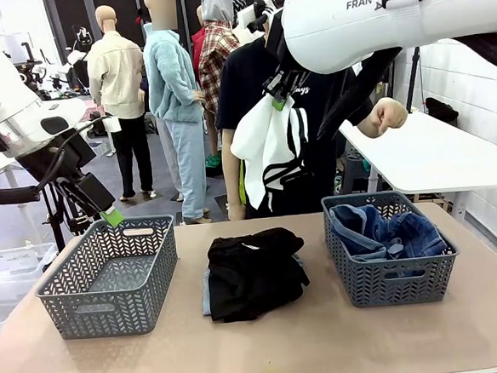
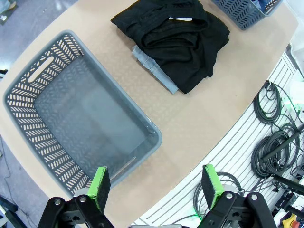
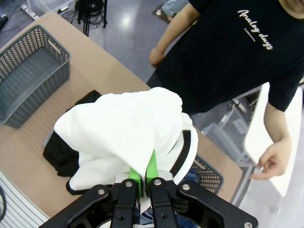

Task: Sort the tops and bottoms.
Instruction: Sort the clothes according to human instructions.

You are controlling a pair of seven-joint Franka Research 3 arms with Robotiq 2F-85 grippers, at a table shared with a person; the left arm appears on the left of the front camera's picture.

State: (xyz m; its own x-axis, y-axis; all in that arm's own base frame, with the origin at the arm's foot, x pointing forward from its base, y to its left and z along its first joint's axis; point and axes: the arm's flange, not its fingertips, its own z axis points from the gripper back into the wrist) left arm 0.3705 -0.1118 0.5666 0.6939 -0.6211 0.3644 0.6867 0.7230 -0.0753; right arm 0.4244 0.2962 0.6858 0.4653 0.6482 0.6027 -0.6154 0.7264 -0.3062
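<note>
Spanning the near scene was a tan table (image 1: 328, 343), matte and bare between its loads. Grey floor ran behind it. A white side table (image 1: 434, 152) stood at the far right against a white wall. A person in a black printed T-shirt (image 3: 237, 52) stood at the far edge, one hand (image 1: 387, 114) curled above the side table. In the left wrist view, a white slatted floor with coiled black cables (image 2: 275, 137) lay beyond the table's curved edge.

Two grey lattice baskets sat on the table, well apart. The left basket (image 1: 110, 277) held nothing. The right basket (image 1: 390, 262) held dark blue denim bottoms (image 1: 388, 232), bunched. Between the baskets lay the black top (image 1: 254, 271), folded loosely, with pale denim bottoms (image 2: 154, 69) beneath it. Only a strip of the pale denim stuck out at the pile's left side and a little at its right.

The white top (image 1: 267, 147), with black trim and stripes, hung high over the table's far middle, in front of the person's chest. The right gripper (image 1: 278, 95) was clenched on its upper edge, and the cloth drooped straight down from the pinch. From that wrist, the green pads (image 3: 151, 167) met tight on the fabric, which ballooned out past the fingers and hid part of the black pile below.

The left gripper (image 2: 154, 183) had its jaws spread wide and grasped nothing. It was poised above one corner of the left basket, clear of the rim.
</note>
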